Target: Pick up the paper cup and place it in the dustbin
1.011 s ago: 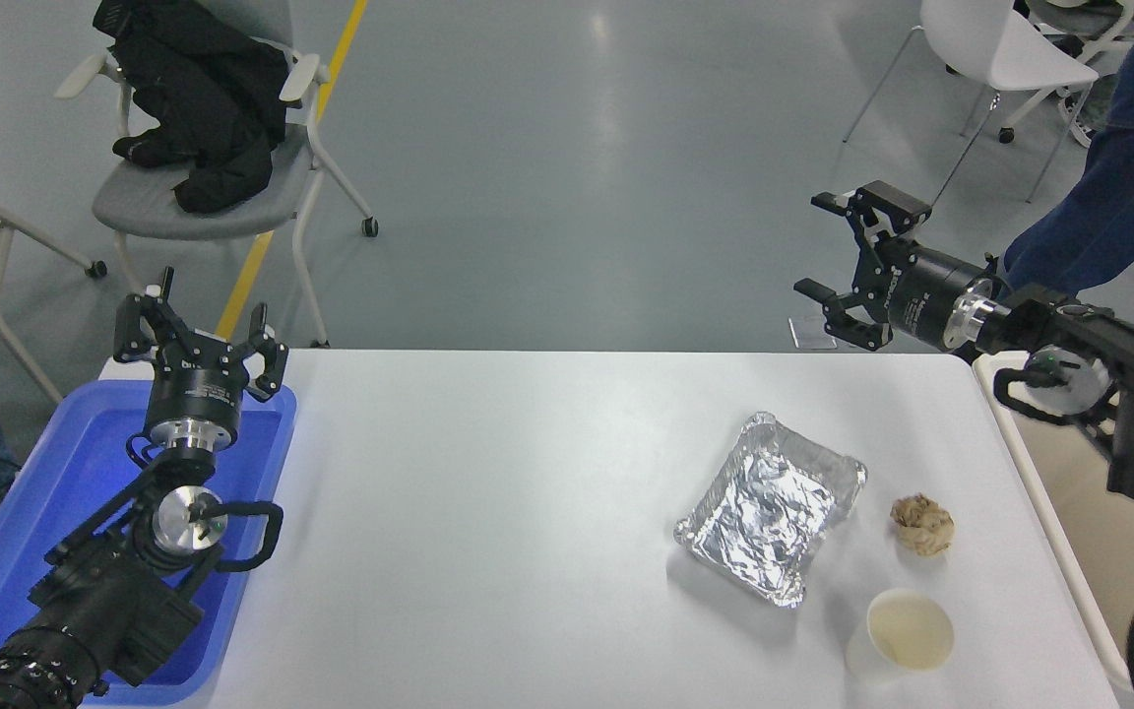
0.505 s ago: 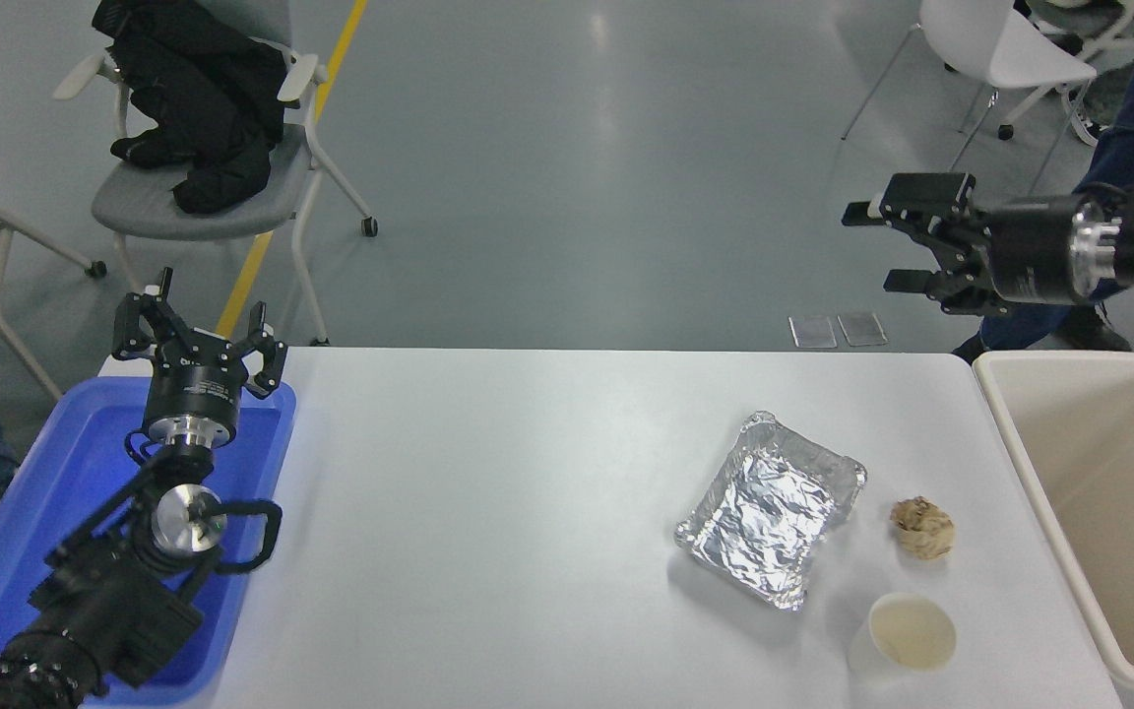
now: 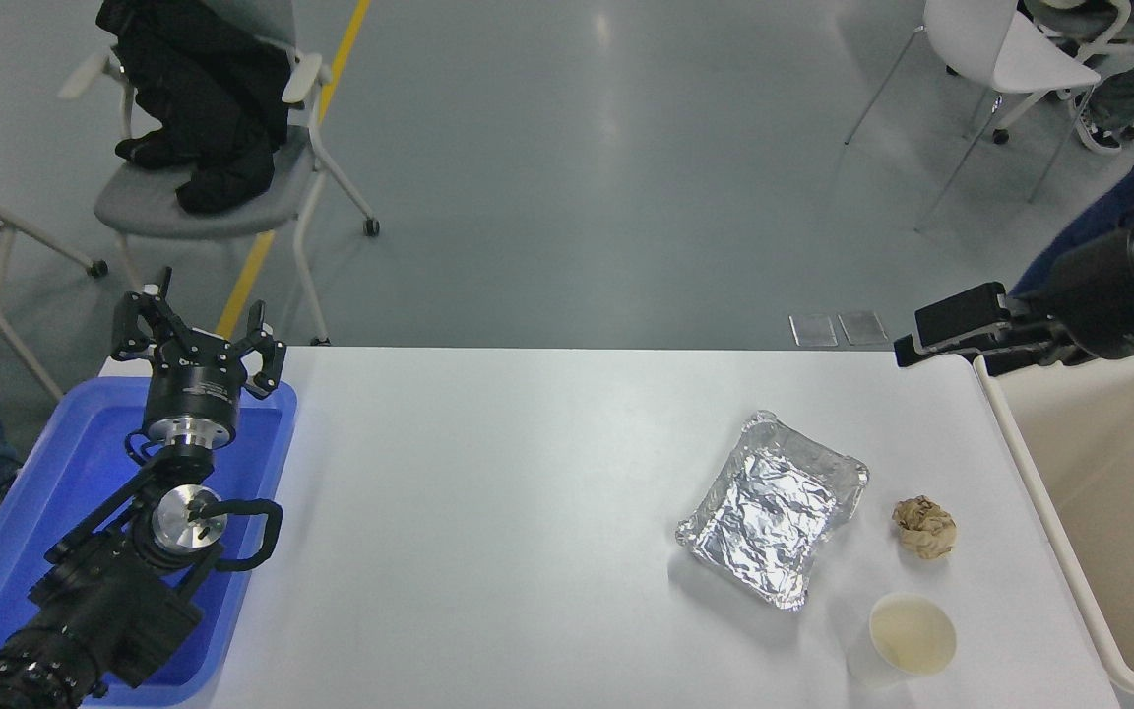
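The paper cup stands upright near the table's front right edge, white with a pale cream inside. The cream dustbin stands against the table's right side, and its inside looks plain. My right gripper comes in from the right edge and hovers over the table's far right corner, by the dustbin's far left corner. It is open, holds nothing, and is far behind the cup. My left gripper is parked open over the blue tray at the lower left.
A silver foil tray and a crumpled brown paper ball lie just behind the cup. Beyond the table are a chair with a black jacket, a white chair and a person's legs in jeans.
My right arm swung up and right, then came down by the bin's far left corner, with the gripper turned side-on. The cup and my left arm stayed put.
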{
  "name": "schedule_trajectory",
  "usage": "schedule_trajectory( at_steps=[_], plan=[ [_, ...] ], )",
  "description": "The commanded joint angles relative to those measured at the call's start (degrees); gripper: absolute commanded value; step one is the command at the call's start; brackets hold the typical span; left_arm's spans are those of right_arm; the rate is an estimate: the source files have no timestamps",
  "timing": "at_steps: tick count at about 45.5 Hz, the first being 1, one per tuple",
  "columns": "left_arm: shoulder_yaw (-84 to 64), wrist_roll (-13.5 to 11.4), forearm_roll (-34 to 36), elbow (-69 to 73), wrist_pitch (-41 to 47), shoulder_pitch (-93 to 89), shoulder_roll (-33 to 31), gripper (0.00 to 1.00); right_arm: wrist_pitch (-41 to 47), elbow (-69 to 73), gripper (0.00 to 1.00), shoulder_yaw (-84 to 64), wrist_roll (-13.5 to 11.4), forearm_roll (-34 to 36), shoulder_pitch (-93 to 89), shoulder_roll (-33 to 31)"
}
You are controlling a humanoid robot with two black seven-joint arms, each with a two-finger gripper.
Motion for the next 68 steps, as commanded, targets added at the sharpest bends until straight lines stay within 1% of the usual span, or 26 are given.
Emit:
schedule_trajectory(
  at_steps=[1,4,15,20,30,32,34,40,49,53,60,68],
  plan=[
    [-0.1,0.0,-0.1,0.0,0.0,0.0,0.0,0.99,5.6,7.9,1.00,-11.8,0.0,11.6,17.0,5.7],
    [-0.2,0.0,0.0,0.0,0.0,0.0,0.0,0.99,5.6,7.9,1.00,-12.1,0.4,15.3,19.0,7.9],
    [-0.2,0.0,0.0,0.0,0.0,0.0,-0.1,0.99,5.6,7.9,1.00,-12.1,0.6,22.1,20.5,15.3],
    [-0.2,0.0,0.0,0.0,0.0,0.0,-0.1,0.99,5.6,7.9,1.00,-12.1,0.7,22.5,20.4,16.7],
    [-0.2,-0.1,-0.1,0.0,0.0,0.0,-0.1,0.99,5.6,7.9,1.00,-12.8,0.7,21.4,20.2,16.4],
    [-0.2,-0.1,-0.1,0.0,0.0,0.0,-0.1,0.99,5.6,7.9,1.00,-13.5,0.7,20.0,19.9,16.2],
    [-0.2,-0.1,-0.1,0.0,0.0,0.0,-0.1,0.99,5.6,7.9,1.00,-13.8,0.7,17.1,19.1,15.6],
    [-0.2,-0.1,-0.1,0.0,0.0,0.0,-0.1,0.99,5.6,7.9,1.00,-13.8,0.8,9.7,14.6,12.3],
    [-0.2,-0.1,-0.1,0.0,0.0,0.0,-0.1,0.99,5.6,7.9,1.00,-12.8,0.8,2.4,5.6,7.3],
    [-0.2,-0.1,-0.1,0.0,0.0,0.0,-0.1,0.99,2.3,7.9,1.00,-10.6,0.8,-1.7,0.7,5.4],
    [-0.2,-0.1,-0.1,0.0,0.0,0.0,-0.1,0.99,-2.9,7.5,1.00,-6.4,0.8,-10.9,-9.5,2.3],
    [-0.2,-0.1,-0.1,0.0,0.0,0.0,-0.1,0.99,-9.2,2.1,1.00,0.0,0.7,-15.5,-21.2,0.3]
  ],
)
